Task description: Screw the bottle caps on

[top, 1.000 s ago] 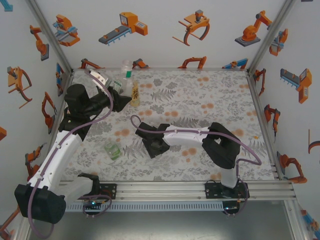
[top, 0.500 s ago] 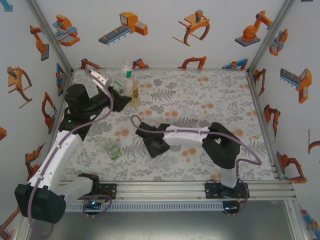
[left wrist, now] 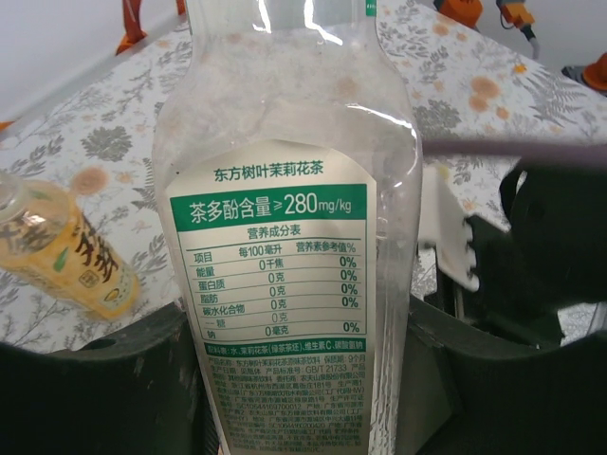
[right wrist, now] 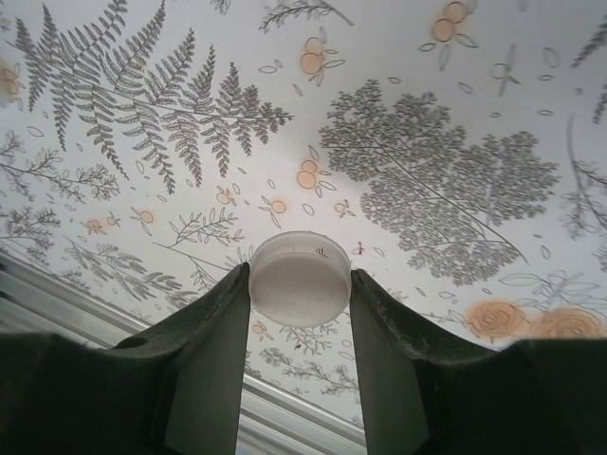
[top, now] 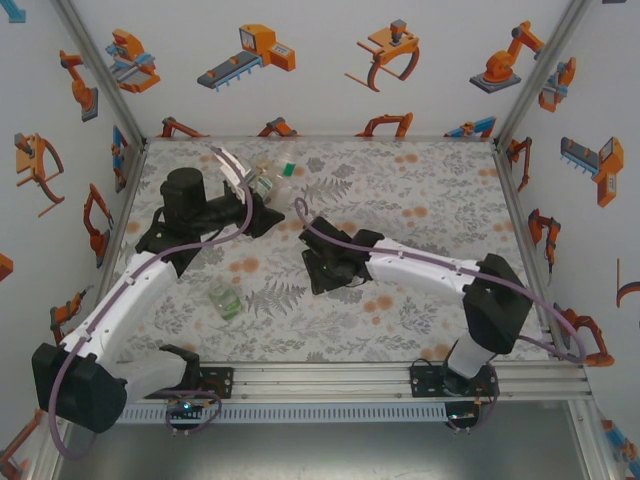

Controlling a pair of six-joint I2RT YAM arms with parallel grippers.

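- The green bottle (top: 224,300), squat and tinted, stands on the flowered cloth (top: 420,200) toward 7 o'clock of the table. It is the nearest of the task's things and well apart from both arms. From above I cannot tell whether its mouth is capped.
- Near the middle of the table, slightly toward 7 o'clock from centre, the right gripper (top: 325,270) points down at the cloth.
- In the right wrist view the right gripper (right wrist: 299,281) has its two dark fingers pressed against opposite sides of a round whitish cap (right wrist: 299,277). The jaws are clamped on it, one at 9 o'clock and one at 3 o'clock of the cap. Fern and orange-flower print lies beyond it. The cap is held clear of the cloth.
- Farther back, toward 11 o'clock of the table, the left gripper (top: 265,210) holds the clear bottle (top: 270,182), whose green band points away toward 1 o'clock.
- In the left wrist view the left gripper (left wrist: 294,398) has its jaws closed on the lower body of the clear bottle (left wrist: 285,190). The bottle's white label has a green stripe, and its neck runs out of the picture at 12 o'clock.
- The amber bottle (left wrist: 66,256) sits on the cloth at 9 o'clock of the clear bottle, near it but not touching.
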